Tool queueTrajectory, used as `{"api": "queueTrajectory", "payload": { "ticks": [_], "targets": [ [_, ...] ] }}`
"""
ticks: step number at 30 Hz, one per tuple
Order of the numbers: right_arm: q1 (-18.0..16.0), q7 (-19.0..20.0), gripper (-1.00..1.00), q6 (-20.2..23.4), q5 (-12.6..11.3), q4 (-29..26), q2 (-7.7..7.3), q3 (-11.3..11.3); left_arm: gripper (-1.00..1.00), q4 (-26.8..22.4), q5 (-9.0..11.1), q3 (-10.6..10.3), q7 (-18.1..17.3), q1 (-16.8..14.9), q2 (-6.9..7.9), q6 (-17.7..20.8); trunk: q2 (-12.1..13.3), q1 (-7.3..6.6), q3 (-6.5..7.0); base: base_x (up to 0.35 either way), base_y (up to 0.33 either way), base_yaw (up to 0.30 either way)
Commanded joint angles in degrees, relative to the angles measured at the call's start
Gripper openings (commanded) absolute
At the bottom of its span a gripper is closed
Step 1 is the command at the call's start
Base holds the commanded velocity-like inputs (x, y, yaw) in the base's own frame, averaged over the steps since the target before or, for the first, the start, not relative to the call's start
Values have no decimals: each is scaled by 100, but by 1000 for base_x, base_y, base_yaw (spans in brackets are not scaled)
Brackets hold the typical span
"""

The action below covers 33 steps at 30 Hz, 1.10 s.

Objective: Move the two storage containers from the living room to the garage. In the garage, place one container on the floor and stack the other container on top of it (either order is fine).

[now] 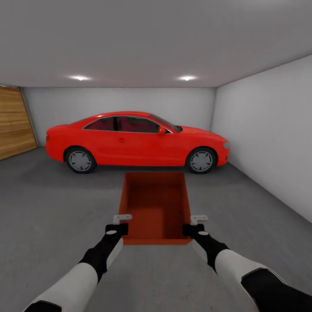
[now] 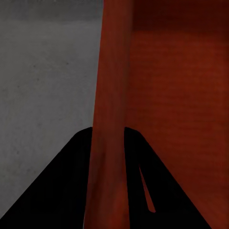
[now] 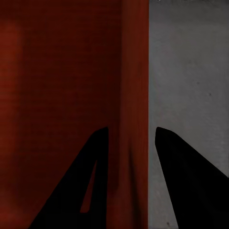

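Only our left gripper holds one storage container (image 1: 158, 208), by its near left corner in our head view; the right gripper (image 1: 194, 224) is open around its wall. The bin sits just in front of the red car (image 1: 134, 141) in the garage, above the grey concrete floor (image 1: 52, 208); whether it touches down we cannot tell. Our left wrist view has dark fingers (image 2: 62, 191) straddling the red wall; our right wrist view matches (image 3: 186, 181). Judging from this, one bin has arrived, and the second remains to be fetched and stacked.
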Motion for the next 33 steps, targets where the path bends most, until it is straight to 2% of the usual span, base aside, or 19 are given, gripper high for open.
{"api": "queueTrajectory", "payload": {
  "ticks": [1,7,33],
  "targets": [
    [-2,-39,-100,-25,-81,97,-4,-80,-100,-32,-123,105,279,-5,111,43,-4,5,-1,321,0,0],
    [-2,-57,-100,-20,-81,99,3,-80,-100,-39,-123,105,279,-5,111,43,-4,5,-1,321,0,-95],
    [-2,-127,-100,-18,-83,100,4,-80,-100,-39,-123,105,279,-5,111,52,-4,5,-1,273,0,-244]
  ]
}}
